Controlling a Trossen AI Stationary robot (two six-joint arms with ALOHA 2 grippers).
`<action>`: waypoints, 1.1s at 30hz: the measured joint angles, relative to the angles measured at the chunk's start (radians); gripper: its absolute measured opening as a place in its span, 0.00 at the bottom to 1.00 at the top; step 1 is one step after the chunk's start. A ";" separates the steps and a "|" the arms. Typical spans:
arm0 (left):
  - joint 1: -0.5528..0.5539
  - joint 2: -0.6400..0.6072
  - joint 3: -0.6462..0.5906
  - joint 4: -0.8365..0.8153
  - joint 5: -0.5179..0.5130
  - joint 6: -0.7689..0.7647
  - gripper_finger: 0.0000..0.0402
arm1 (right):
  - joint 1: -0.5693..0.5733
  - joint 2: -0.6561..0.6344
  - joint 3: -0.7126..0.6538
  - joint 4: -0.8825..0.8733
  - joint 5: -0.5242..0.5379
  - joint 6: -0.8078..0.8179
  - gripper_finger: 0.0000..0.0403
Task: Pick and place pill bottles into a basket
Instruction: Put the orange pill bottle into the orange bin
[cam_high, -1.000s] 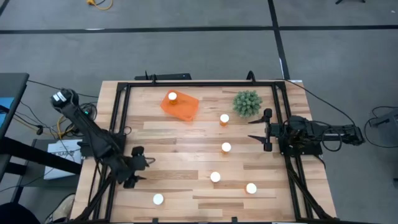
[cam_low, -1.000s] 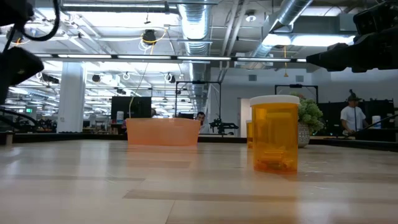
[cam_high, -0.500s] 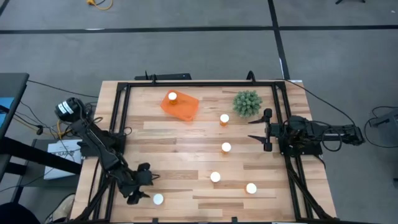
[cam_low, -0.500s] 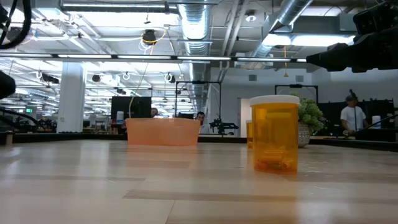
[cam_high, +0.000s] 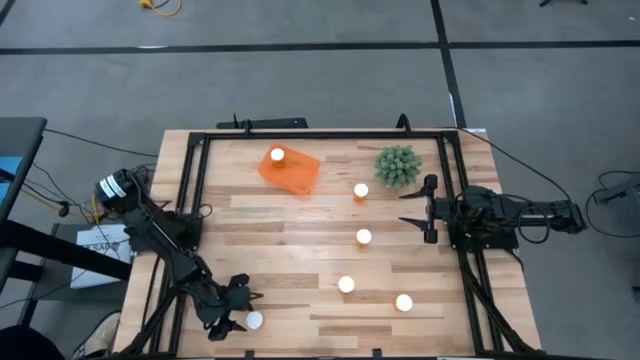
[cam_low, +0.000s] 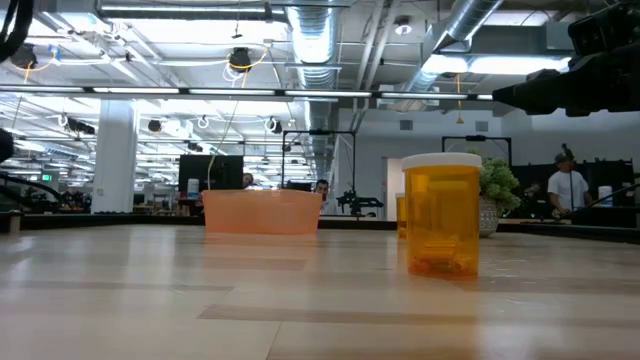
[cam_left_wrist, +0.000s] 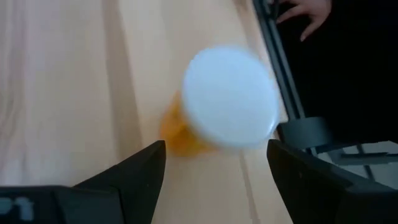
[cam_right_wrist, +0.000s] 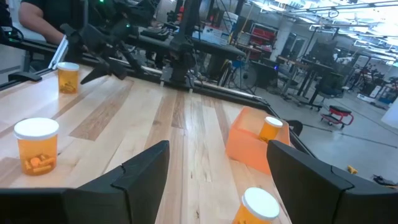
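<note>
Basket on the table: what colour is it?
Bright orange basket, clearest in the high view.

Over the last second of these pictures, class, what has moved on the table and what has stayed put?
The left claw has swung from mid-table toward the near edge and now hovers open over the pill bottle there, not yet gripping it. The right claw stayed parked by the plant. The basket, holding one bottle, and the four other bottles have not shifted.

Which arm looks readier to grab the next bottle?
The left. Its open gripper hovers right beside the front-left pill bottle, fingers either side. The right gripper waits at the table's right edge.
</note>
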 joint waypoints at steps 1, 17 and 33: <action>0.001 0.014 0.015 -0.001 -0.002 0.022 0.67 | 0.000 0.000 0.000 0.000 0.000 0.000 0.66; 0.066 0.115 0.104 0.004 -0.106 0.150 0.67 | 0.000 0.000 0.000 0.000 0.000 0.000 0.66; 0.166 0.115 0.104 0.057 -0.112 0.232 0.66 | 0.000 0.000 0.000 0.000 0.000 0.000 0.66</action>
